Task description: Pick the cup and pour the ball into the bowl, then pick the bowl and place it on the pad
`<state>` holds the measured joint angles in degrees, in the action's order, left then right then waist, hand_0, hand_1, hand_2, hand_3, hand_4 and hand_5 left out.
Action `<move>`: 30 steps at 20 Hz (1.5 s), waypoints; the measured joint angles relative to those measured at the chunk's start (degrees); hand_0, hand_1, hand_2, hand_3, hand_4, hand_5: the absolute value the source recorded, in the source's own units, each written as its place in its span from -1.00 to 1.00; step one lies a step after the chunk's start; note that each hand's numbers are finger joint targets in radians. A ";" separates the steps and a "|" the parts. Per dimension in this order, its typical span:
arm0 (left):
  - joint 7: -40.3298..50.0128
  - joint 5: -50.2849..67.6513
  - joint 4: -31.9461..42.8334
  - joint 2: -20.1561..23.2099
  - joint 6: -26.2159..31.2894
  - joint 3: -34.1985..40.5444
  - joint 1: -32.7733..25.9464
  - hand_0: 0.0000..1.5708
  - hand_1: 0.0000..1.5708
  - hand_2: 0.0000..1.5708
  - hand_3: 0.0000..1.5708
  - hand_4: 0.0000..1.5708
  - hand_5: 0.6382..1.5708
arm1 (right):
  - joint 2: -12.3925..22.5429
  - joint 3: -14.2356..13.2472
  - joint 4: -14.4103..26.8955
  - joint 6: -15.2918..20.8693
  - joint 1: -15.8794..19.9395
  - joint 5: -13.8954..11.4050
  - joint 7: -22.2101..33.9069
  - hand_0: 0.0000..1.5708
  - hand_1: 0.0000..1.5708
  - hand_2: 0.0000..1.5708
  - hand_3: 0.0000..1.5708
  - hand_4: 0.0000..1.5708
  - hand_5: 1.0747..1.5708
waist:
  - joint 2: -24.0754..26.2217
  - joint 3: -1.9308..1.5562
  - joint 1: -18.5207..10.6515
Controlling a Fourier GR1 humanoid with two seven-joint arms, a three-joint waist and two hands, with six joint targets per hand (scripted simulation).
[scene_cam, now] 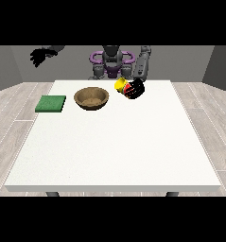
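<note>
A brown wooden bowl (91,98) sits on the white table (114,146) toward the far side, left of centre. Just right of it, a yellow cup (121,85) with red on it is tilted sideways toward the bowl, above the table. The hand at the view's right (135,89) has its fingers curled round the cup. No ball is visible. A green square pad (51,103) lies flat near the table's left edge. The hand at the view's left (40,56) hangs raised in the air beyond the table's far left corner, fingers relaxed and holding nothing.
The robot's torso (111,61) stands behind the far edge of the table. Wooden floor (15,108) surrounds the table on both sides. The near half of the tabletop shows only white surface.
</note>
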<state>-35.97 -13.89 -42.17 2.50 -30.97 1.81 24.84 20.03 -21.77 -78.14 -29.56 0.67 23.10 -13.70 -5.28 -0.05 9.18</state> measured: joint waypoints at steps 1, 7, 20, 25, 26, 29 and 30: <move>2.39 -2.10 0.26 0.10 -1.78 -1.23 1.14 0.68 0.68 1.00 1.00 0.57 0.96 | 0.36 -0.08 0.48 0.33 0.62 0.27 1.11 -1.00 -1.00 -1.00 -1.00 -0.37 1.00 | 1.09 -0.03 -0.11; 17.62 -16.92 4.99 3.17 -8.21 -9.58 8.28 0.62 0.62 1.00 0.97 0.49 0.98 | 1.69 0.26 2.19 3.47 4.11 -0.21 6.40 -1.00 -1.00 -1.00 -1.00 -0.24 0.99 | 5.83 -0.14 -1.39; 52.12 -46.75 16.09 0.44 -2.40 -25.83 23.86 0.00 0.00 1.00 0.59 0.35 1.00 | 1.38 0.08 9.81 5.37 4.34 -2.80 6.44 -1.00 -1.00 -1.00 -1.00 -0.17 0.97 | 12.43 -0.09 -5.18; 63.08 -51.88 12.65 -1.60 2.99 -32.36 24.59 -0.15 -0.15 1.00 0.52 0.11 1.00 | 1.38 0.49 12.53 4.98 6.65 -3.17 6.14 -1.00 -1.00 -1.00 -1.00 -0.16 0.96 | 12.48 -0.04 -4.16; 65.10 -52.96 12.11 -1.80 4.09 -33.53 24.88 -0.25 -0.25 1.00 0.52 0.04 1.00 | 1.57 0.60 12.75 4.91 7.42 -3.12 6.51 -1.00 -1.00 -1.00 -1.00 -0.16 0.96 | 12.20 -0.02 -3.78; 69.96 -55.34 9.37 -2.16 9.07 -37.88 25.51 -0.66 -0.66 0.65 0.74 -0.13 0.99 | 2.04 0.88 13.85 4.74 9.77 -3.06 7.23 -1.00 -1.00 -1.00 -1.00 -0.15 0.97 | 12.18 -0.01 -2.87; 70.45 -55.84 8.70 -2.24 11.00 -38.84 25.66 -0.74 -0.74 0.51 0.75 -0.13 0.99 | 2.00 0.97 14.02 4.82 9.99 -2.99 7.70 -1.00 -1.00 -1.00 -1.00 -0.16 0.96 | 12.55 0.01 -2.64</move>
<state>34.48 -69.73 -33.47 0.26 -19.97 -37.03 50.50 22.03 -20.80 -64.12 -24.74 10.66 20.11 -6.00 7.27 -0.04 6.54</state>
